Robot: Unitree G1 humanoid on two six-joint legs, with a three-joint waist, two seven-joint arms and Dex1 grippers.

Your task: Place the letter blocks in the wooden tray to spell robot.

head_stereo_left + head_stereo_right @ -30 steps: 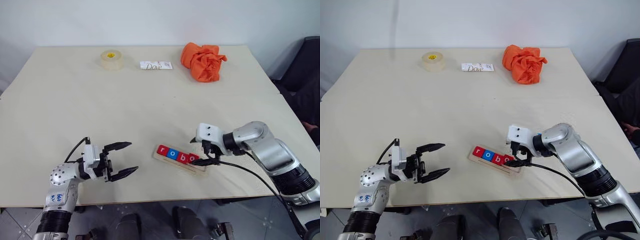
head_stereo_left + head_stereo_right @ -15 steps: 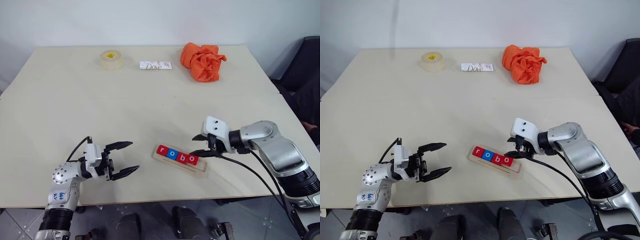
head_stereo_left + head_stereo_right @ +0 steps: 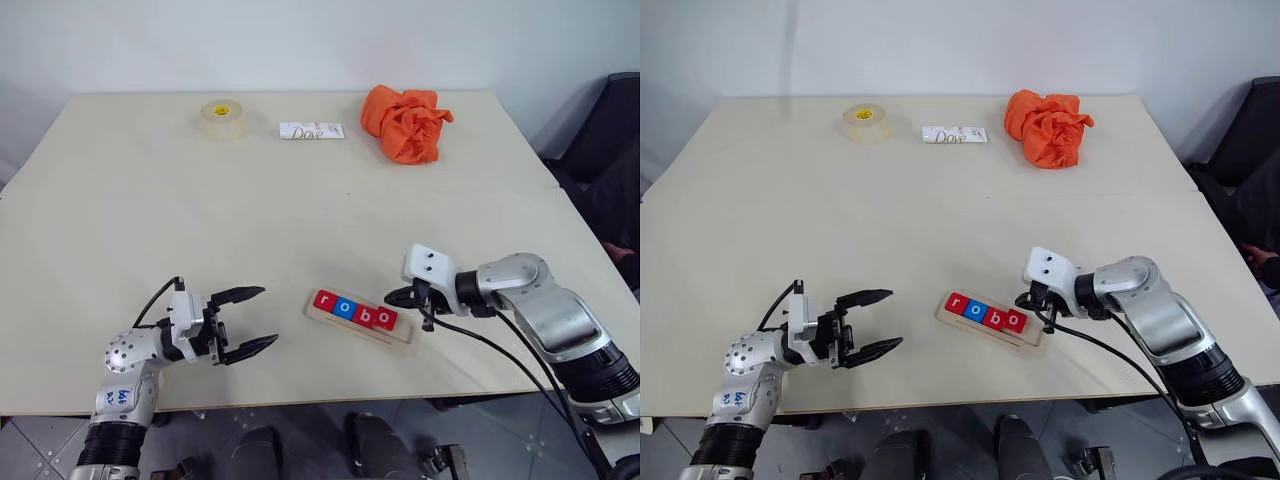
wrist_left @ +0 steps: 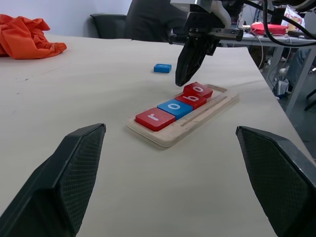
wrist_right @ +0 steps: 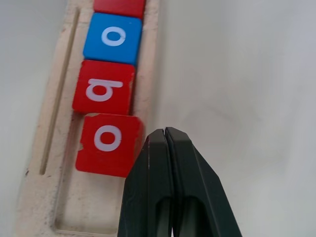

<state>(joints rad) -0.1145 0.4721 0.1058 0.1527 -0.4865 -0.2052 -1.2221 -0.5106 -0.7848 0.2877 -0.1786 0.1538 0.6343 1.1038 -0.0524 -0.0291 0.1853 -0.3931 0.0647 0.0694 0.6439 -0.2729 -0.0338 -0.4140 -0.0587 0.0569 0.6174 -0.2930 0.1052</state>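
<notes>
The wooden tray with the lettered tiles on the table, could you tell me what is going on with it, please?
The robot is spelling "robot" in the wooden tray. Four letter blocks sit in it, reading r, o, b, o; the last o lies slightly crooked. The right gripper is shut and empty, its tip beside that o. A blue tile lies on the table beyond the tray. The left gripper hangs open off to the side.
</notes>
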